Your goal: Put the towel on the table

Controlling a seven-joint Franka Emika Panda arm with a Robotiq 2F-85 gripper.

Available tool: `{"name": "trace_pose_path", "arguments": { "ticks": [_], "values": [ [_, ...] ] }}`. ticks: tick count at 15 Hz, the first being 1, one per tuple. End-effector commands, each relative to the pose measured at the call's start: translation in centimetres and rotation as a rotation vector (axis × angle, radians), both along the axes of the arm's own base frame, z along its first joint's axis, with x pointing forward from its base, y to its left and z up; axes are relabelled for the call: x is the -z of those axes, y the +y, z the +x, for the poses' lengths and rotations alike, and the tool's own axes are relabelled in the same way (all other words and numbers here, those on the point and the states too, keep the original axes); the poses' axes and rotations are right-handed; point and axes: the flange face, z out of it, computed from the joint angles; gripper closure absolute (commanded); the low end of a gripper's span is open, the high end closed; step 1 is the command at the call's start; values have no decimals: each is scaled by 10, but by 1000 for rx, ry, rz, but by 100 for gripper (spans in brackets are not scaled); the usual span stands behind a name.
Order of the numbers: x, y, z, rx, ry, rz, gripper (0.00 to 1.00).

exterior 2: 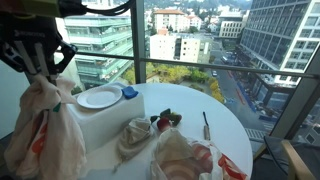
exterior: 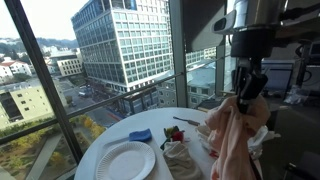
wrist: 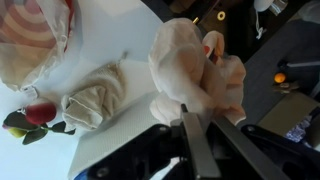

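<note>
My gripper (exterior: 247, 88) is shut on a cream towel with red patches (exterior: 232, 135) and holds it hanging beside the round white table (exterior: 110, 140). It also shows in an exterior view, gripper (exterior 2: 42, 72) above the hanging towel (exterior 2: 45, 130), next to the table (exterior 2: 225, 115). In the wrist view the jaws (wrist: 205, 118) pinch the bunched towel (wrist: 190, 65) beyond the table's edge (wrist: 110, 30).
On the table lie a white dinner plate (exterior: 125, 160), a blue object (exterior: 141, 134), a crumpled beige cloth (exterior 2: 138, 135), a red-patterned plastic bag (exterior 2: 185, 155), a red fruit (wrist: 40, 113) and a thin utensil (exterior 2: 205, 123). Large windows stand behind.
</note>
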Motion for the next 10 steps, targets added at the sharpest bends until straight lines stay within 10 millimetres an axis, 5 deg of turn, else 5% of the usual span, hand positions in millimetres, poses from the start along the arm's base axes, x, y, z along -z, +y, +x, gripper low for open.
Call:
{"name": "trace_pose_path", "arguments": {
  "ticks": [1, 7, 10],
  "values": [
    [57, 12, 15, -51, 55, -132, 95],
    [143, 10, 49, 32, 16, -207, 95],
    [171, 2, 68, 74, -57, -206, 95]
  ]
}}
